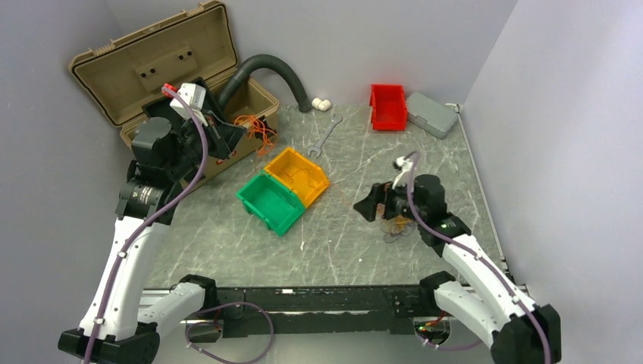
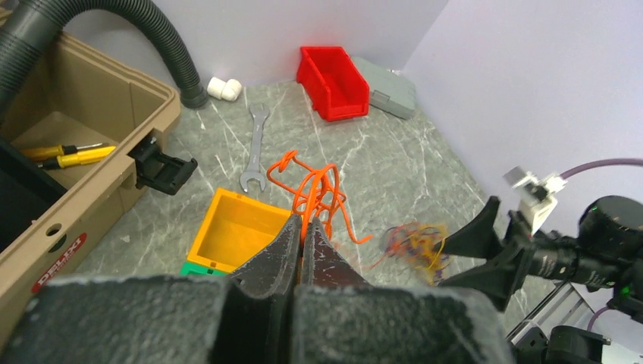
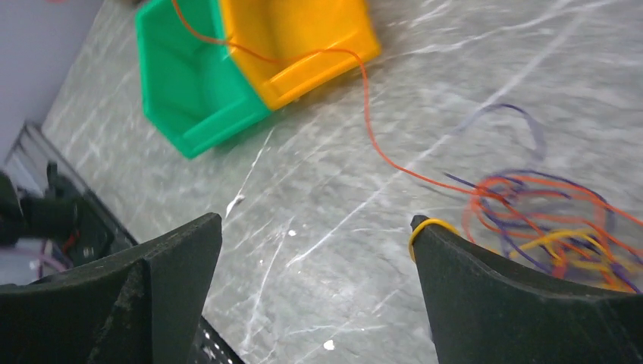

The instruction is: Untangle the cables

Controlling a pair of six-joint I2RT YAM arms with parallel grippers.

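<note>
My left gripper [image 1: 241, 130] is raised beside the toolbox and shut on a tangle of orange wire [image 1: 258, 129]. In the left wrist view the orange wire [image 2: 315, 189] comes out from between the closed fingers [image 2: 282, 246] and hangs above the table. A mixed bunch of orange, purple and yellow wires [image 1: 398, 226] lies on the table under my right gripper [image 1: 381, 211]. In the right wrist view my right gripper [image 3: 314, 224] is wide open, with the bunch [image 3: 546, 220] at its right finger. A yellow loop [image 3: 425, 226] hangs on that fingertip. One thin orange wire [image 3: 364, 114] runs from the bunch over the bins.
A tan toolbox [image 1: 114, 68] stands open at the back left with a dark ribbed hose [image 1: 280, 72] over it. A yellow bin [image 1: 299, 174] and a green bin [image 1: 271, 201] sit mid-table. There is a wrench [image 1: 324, 136], a red bin [image 1: 388, 106] and a grey case [image 1: 431, 114] at the back.
</note>
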